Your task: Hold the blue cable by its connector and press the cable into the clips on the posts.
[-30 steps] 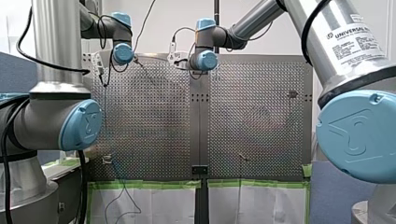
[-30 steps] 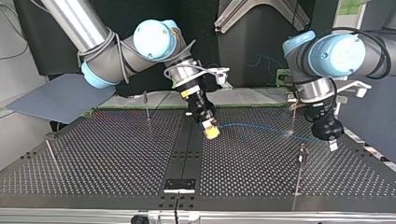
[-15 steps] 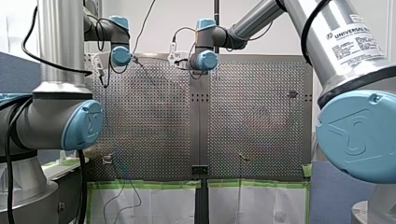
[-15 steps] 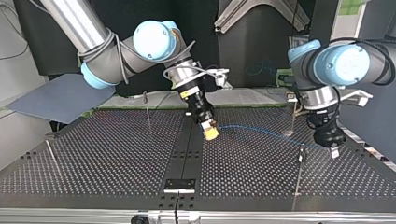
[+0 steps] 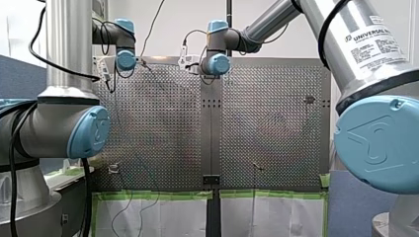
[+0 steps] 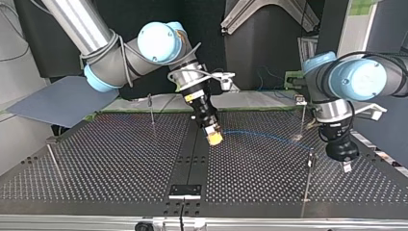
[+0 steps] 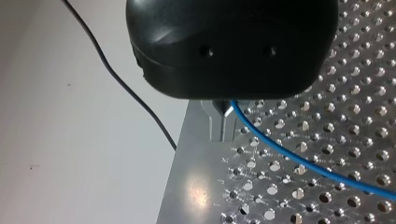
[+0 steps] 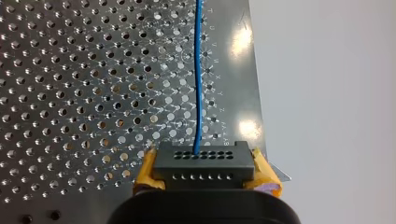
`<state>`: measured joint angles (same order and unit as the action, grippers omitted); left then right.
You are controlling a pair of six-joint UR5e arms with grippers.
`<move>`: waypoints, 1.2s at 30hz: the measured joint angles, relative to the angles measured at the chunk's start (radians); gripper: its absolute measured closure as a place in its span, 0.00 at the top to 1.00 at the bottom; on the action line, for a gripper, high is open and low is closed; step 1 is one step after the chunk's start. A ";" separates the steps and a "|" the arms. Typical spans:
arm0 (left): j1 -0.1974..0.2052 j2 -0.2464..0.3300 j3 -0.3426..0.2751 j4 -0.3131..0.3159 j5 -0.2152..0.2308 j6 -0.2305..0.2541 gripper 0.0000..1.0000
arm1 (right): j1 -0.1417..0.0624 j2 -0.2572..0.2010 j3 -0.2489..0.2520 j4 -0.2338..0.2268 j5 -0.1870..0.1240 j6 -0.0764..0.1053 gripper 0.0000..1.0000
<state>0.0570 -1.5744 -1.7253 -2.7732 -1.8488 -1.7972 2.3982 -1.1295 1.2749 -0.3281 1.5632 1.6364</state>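
Risk, in my judgement: the span slackens and the blue cable [image 6: 262,135] rides past the post [image 6: 308,178] beside my left gripper [image 6: 345,166] instead of pressing in. My right gripper [image 8: 205,173]: yellow pads clamped on the black connector [image 8: 203,161]. My left gripper: grip unreadable. Cable: thin, gently bowed, running straight ahead from the connector and in under my left gripper.

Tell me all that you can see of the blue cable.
The cable is thin, blue and smooth. One end enters a black many-holed connector, clamped by my yellow-padded right end effector. From there it runs in a shallow arc above the perforated table to my left end effector, which is shut on it.
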 joint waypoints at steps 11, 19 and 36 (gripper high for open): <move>0.030 -0.039 0.013 0.015 0.061 -0.017 0.00 | -0.020 0.003 0.000 -0.003 0.003 -0.001 0.00; 0.042 -0.049 0.032 0.034 0.082 -0.022 0.00 | -0.042 0.007 -0.002 -0.009 0.003 -0.005 0.00; 0.059 -0.088 0.067 0.037 0.116 -0.043 0.00 | -0.078 0.049 -0.028 -0.013 -0.004 -0.011 0.00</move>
<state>0.1161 -1.6626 -1.6586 -2.7362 -1.7327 -1.8406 2.3200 -1.0807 1.2467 -0.3410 1.5594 1.6255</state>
